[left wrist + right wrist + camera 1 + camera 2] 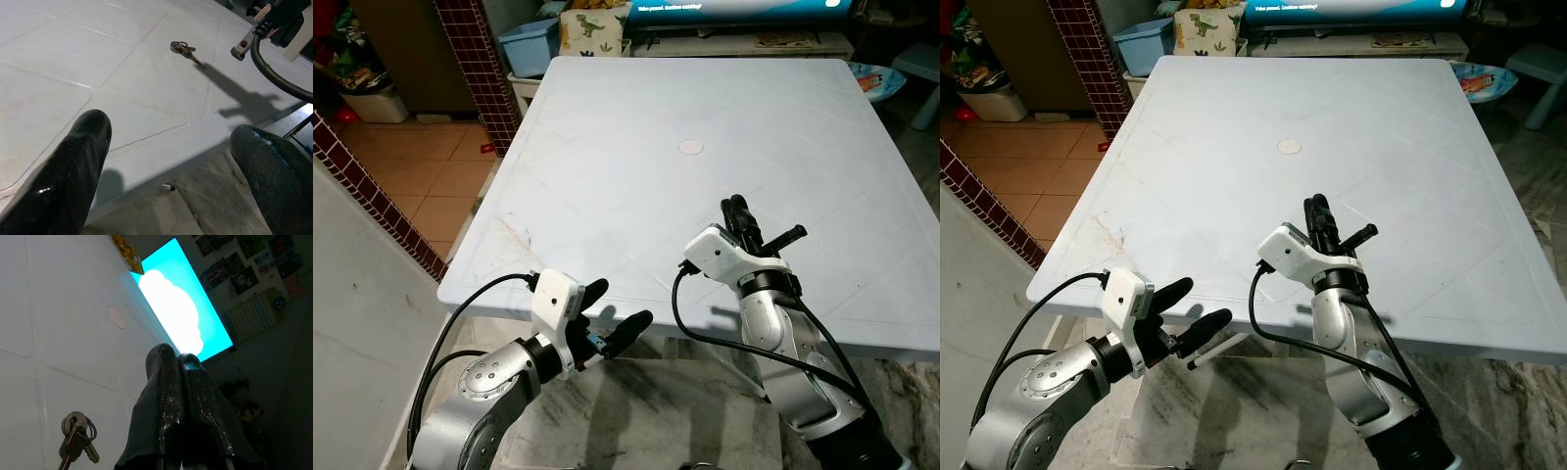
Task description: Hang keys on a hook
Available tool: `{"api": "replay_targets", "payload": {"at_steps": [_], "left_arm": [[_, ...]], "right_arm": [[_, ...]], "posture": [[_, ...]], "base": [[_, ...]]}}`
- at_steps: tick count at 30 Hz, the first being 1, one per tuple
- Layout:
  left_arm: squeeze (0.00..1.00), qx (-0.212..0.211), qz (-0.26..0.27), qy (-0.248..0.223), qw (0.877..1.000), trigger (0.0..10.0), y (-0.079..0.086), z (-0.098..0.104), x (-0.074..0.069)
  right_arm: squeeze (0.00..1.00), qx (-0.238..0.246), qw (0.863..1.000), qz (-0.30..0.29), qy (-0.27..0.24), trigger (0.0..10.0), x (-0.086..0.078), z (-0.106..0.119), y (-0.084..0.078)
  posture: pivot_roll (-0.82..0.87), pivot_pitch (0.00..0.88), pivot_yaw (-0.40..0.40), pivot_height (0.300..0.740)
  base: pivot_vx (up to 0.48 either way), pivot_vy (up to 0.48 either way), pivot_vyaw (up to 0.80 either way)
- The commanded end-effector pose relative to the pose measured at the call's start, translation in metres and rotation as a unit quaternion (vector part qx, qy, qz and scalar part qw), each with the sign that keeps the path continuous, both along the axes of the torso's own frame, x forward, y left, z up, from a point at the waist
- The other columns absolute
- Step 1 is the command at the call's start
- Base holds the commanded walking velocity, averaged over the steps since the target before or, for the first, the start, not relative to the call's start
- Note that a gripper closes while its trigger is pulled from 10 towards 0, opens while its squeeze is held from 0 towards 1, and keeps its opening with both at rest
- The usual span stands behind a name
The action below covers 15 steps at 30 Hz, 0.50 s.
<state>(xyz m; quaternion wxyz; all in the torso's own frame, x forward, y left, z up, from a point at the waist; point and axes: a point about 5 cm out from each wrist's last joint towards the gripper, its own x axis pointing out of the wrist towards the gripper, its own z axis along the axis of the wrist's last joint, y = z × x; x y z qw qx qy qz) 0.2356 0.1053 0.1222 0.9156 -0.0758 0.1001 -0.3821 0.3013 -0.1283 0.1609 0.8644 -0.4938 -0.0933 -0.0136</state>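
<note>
While keys (184, 49) lie on the table (636, 108), right claw (741, 212) is pressed together, left claw (612, 311) spread.

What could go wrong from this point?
1. The right gripper is shut with the keys lying on the table beside it, so it must open first or it may push them away.
2. The left gripper hovers open off the table's near edge, too far to help.

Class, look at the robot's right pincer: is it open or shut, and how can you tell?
Shut. In the right wrist view, the right pincer has its two black fingers pressed together, empty, above the keys.
</note>
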Motion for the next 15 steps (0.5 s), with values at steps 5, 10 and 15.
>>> {"api": "replay_targets", "payload": {"at_steps": [5, 10, 15], "left_arm": [[0.00, 0.017, 0.024, -0.013, 0.999, 10.0, 0.007, -0.002, 0.003], [0.00, 0.017, 0.021, -0.016, 1.000, 10.0, 0.006, -0.002, 0.003], [0.00, 0.018, 0.017, -0.019, 1.000, 10.0, 0.005, -0.003, 0.004]], "right_arm": [[0.57, 0.057, 0.997, -0.031, 0.035, 10.0, -0.003, -0.010, -0.017], [1.00, 0.188, 0.976, -0.076, 0.083, 10.0, -0.003, -0.020, -0.030], [1.00, 0.179, 0.977, -0.087, 0.078, 10.0, 0.000, -0.018, -0.034]], "posture": [[0.02, 0.120, 0.069, 0.740], [0.02, 0.120, 0.069, 0.740], [0.01, 0.118, 0.073, 0.740]], "base": [[0.000, 0.000, 0.00], [0.000, 0.000, 0.00], [0.000, 0.000, 0.00]]}}
